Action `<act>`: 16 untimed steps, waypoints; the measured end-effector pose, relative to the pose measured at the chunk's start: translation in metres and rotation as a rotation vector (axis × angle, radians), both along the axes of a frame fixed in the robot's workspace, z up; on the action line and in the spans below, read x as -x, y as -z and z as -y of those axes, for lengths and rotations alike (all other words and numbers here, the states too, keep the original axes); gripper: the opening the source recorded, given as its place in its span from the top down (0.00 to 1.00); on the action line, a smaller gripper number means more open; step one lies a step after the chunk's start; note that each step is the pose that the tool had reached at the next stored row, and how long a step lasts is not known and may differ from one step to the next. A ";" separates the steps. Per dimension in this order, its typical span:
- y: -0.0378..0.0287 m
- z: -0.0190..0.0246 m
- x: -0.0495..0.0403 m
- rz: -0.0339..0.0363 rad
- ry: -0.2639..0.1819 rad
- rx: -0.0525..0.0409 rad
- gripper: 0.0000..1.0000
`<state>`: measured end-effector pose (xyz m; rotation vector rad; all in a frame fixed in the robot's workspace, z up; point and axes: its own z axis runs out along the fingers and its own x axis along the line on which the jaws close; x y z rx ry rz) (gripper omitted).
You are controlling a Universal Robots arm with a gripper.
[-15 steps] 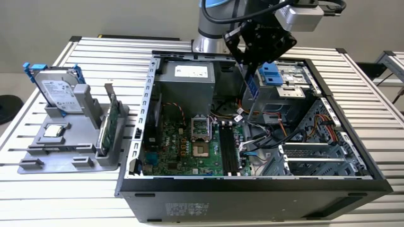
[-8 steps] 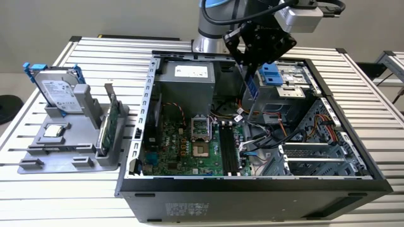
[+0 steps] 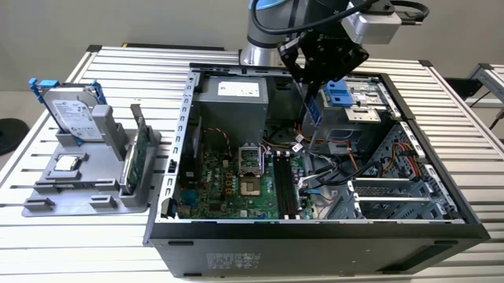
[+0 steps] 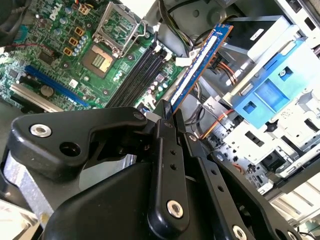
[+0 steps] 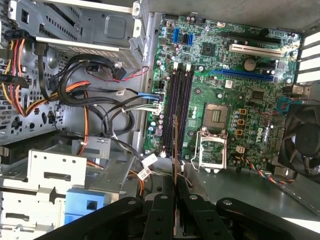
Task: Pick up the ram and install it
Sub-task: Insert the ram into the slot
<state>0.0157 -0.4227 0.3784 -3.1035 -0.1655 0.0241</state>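
My gripper (image 3: 314, 87) hangs over the open computer case (image 3: 185, 147), shut on the ram (image 3: 313, 111), a thin blue stick held on edge and pointing down into the case. In the second wrist view the ram (image 4: 200, 62) sticks out from between the black fingers (image 4: 166, 145), its white sticker showing, above the motherboard. The black memory slots (image 3: 285, 190) lie lower on the board, apart from the ram and toward the case's front. In the first wrist view the ram (image 5: 174, 172) shows edge-on, roughly in line with the slots (image 5: 178, 110).
Bundles of cables (image 3: 331, 168) lie right beside the slots. A blue drive caddy (image 3: 337, 94) sits just beside the gripper. On the exterior view's left, a grey fixture (image 3: 87, 188) holds a silver hard drive (image 3: 75, 112) and a green card (image 3: 136, 156).
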 end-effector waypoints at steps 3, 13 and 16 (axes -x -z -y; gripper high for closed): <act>0.0010 0.0000 0.0000 0.0000 0.000 0.0004 1.00; 0.0041 0.0000 0.0000 0.0000 0.000 0.0020 1.00; 0.0054 0.0000 0.0000 0.0000 0.000 0.0025 1.00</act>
